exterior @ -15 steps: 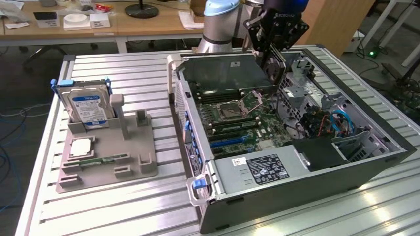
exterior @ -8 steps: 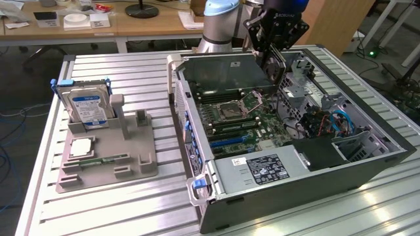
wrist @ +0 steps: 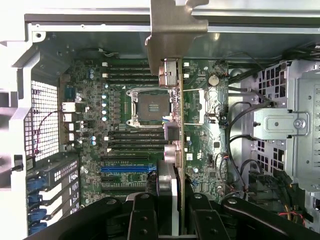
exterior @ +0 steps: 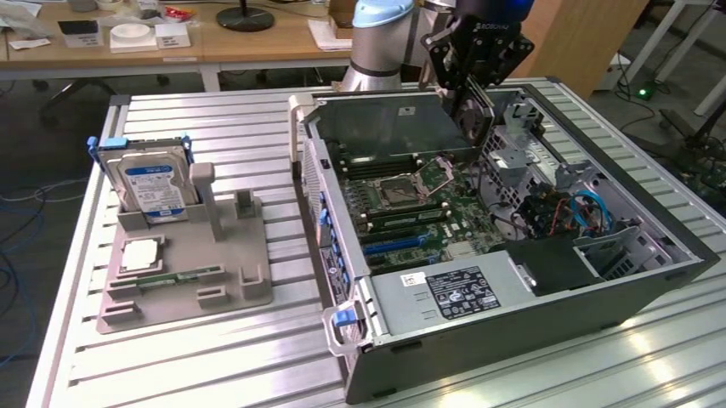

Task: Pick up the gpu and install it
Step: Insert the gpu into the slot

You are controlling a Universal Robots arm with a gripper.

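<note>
The gpu, a thin dark card with a green circuit board and silver metal end bracket, is held on edge, clamped between the fingers of the black gripper. It is suspended above the green motherboard inside the open grey metal computer case, near the square silver processor socket. A grey plastic tray carrying a silver hard drive is set well apart on the slatted aluminium table.
</note>
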